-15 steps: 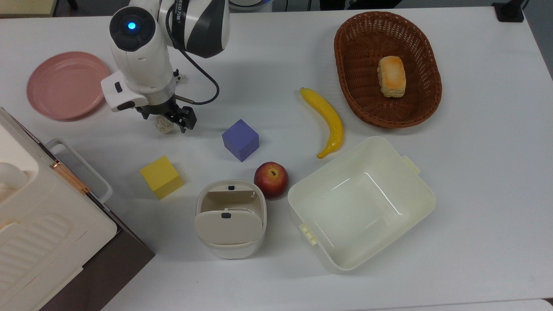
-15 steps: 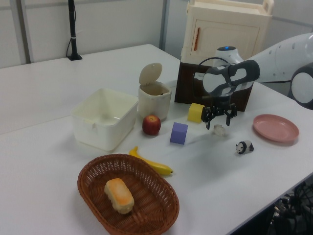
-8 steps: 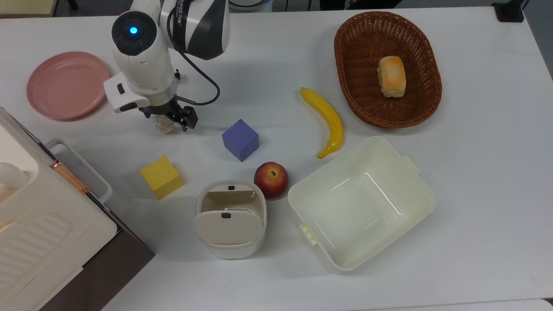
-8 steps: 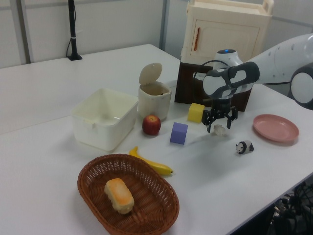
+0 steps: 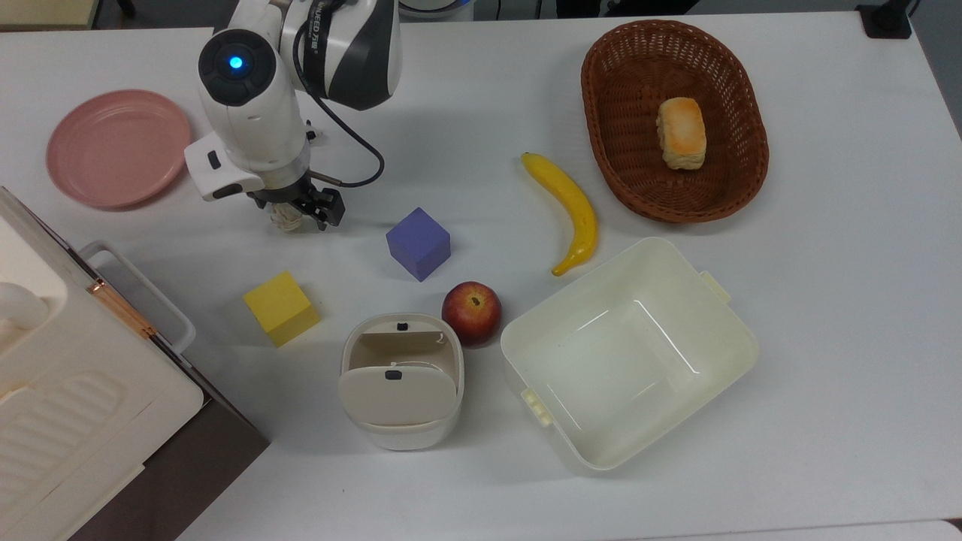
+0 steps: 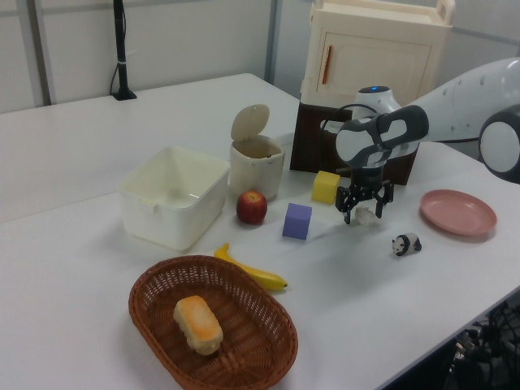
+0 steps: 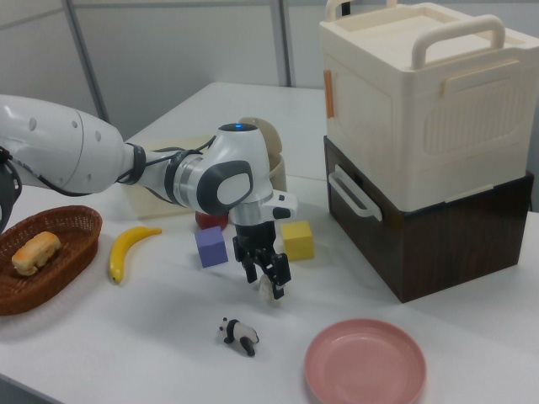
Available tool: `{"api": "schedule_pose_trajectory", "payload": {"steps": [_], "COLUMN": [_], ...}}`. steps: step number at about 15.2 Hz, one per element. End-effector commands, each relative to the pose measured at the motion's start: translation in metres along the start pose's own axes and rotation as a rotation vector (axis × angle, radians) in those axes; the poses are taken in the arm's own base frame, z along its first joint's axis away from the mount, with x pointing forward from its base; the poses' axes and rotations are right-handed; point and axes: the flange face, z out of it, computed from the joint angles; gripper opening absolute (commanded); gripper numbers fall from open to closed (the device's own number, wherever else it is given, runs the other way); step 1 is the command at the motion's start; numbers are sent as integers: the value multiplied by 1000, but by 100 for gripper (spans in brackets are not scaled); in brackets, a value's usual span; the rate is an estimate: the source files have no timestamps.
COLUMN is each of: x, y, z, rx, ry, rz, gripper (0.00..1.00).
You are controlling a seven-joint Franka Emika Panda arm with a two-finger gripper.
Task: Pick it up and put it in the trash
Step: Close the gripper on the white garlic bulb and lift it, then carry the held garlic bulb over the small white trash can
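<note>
The crumpled white paper ball (image 5: 285, 218) lies on the white table, between the pink plate and the purple cube in the top view. My gripper (image 5: 295, 213) is low over it, open, its black fingers straddling the ball (image 6: 365, 215) close on either side. In the right view the ball (image 7: 268, 289) peeks out beneath the fingertips (image 7: 279, 286). The cream trash bin (image 5: 400, 380) stands near the top view's lower middle with its flap lid tipped up, and it appears beside the apple in the left view (image 6: 256, 159).
Between ball and bin sit a purple cube (image 5: 418, 243), a yellow cube (image 5: 280, 307) and an apple (image 5: 471, 312). A banana (image 5: 567, 210), a cream tub (image 5: 624, 353), a wicker basket (image 5: 624, 90) with bread, a pink plate (image 5: 116, 146), a panda figurine (image 6: 405, 243) and stacked boxes (image 5: 68, 391) surround them.
My gripper has sunk a little lower around the paper ball and the arm has shifted slightly. The ball and everything else stay put.
</note>
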Motion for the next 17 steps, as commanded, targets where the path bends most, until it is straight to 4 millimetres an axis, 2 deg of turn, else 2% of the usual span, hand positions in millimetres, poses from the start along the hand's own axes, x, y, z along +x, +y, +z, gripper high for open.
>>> {"api": "schedule_pose_trajectory", "payload": {"steps": [1, 2, 4, 6, 7, 8, 9, 14, 17], "x": [0, 2, 3, 3, 4, 4, 4, 4, 4], "y": [-3, -3, -4, -4, -4, -3, -3, -3, -3], "z": [-4, -5, -5, -5, -6, -6, -6, -6, -6], "rx": [19, 22, 24, 23, 23, 20, 19, 18, 18], "ry": [27, 47, 58, 58, 61, 61, 62, 62, 62], "rz": [46, 80, 102, 101, 101, 95, 89, 88, 87], "gripper": [56, 46, 45, 34, 34, 25, 21, 21, 14]}}
